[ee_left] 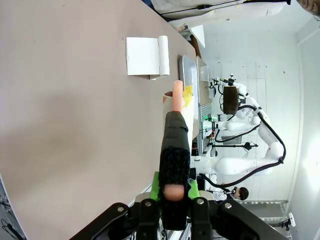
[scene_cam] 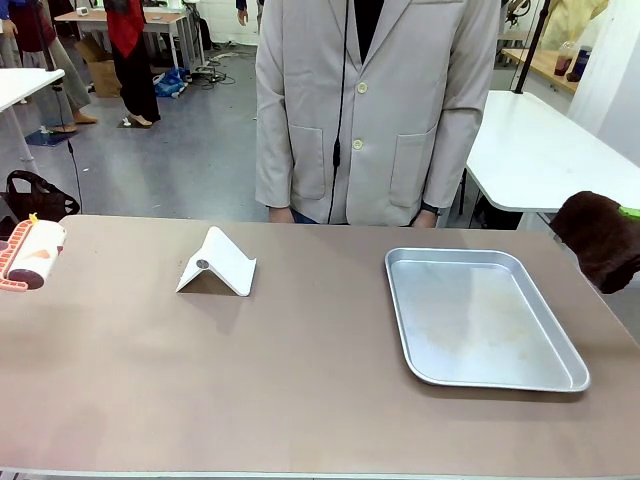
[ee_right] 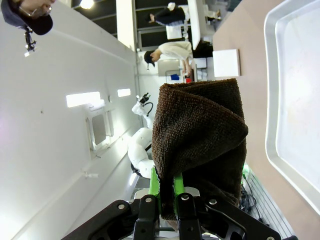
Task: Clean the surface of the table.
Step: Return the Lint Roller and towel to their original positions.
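Table (scene_cam: 300, 380): smooth matte taupe-brown top.

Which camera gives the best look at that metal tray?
The front view: the whole tray lies flat on the table, apparently empty. The right wrist view shows part of it; the left wrist view shows a thin edge.

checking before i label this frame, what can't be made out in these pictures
- Right gripper, right wrist view: the brown cloth it clamps covers the fingertips.
- Lint roller, front view: cut off by the left edge, so its handle is hidden.
- Left gripper, left wrist view: shut on the roller's handle, which hides the pads' contact.
- Tray, front view: faint smears, too dim to identify.
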